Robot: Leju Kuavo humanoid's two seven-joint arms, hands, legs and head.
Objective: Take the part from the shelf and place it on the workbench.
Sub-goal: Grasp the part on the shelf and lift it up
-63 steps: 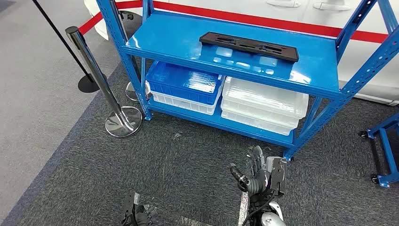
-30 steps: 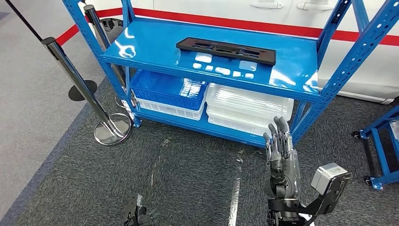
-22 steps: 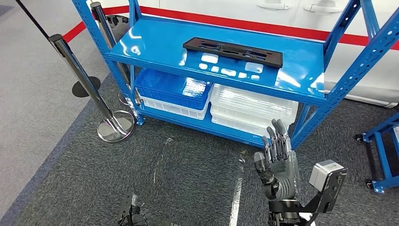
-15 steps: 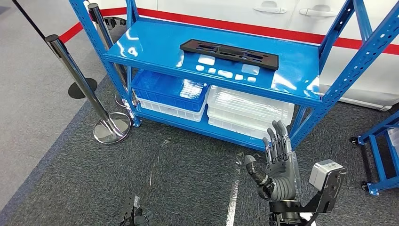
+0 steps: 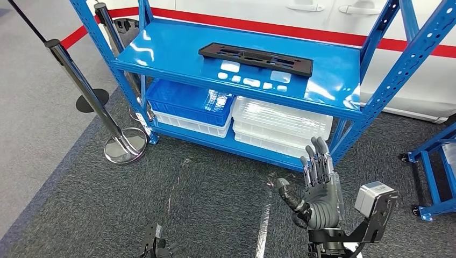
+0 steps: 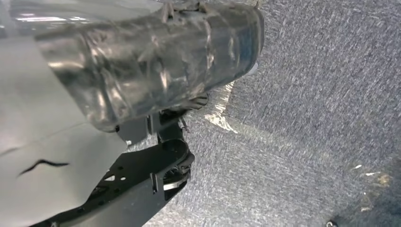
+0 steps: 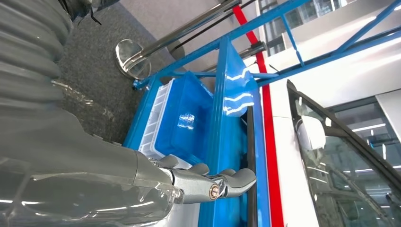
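Step in hand appears to be the approach, before any grasp; the part (image 5: 255, 58), a long black plate, lies flat on the upper deck of the blue shelf (image 5: 344, 80), nearer its back edge; the right hand (image 5: 317, 188) is raised over the carpet in front of the shelf, well apart from the part, fingers spread and holding nothing; the left hand (image 5: 156, 248) sits low at the frame edge, its finger state not discernible; next move likely calls for closing on the shelf and reaching over the deck's front lip.
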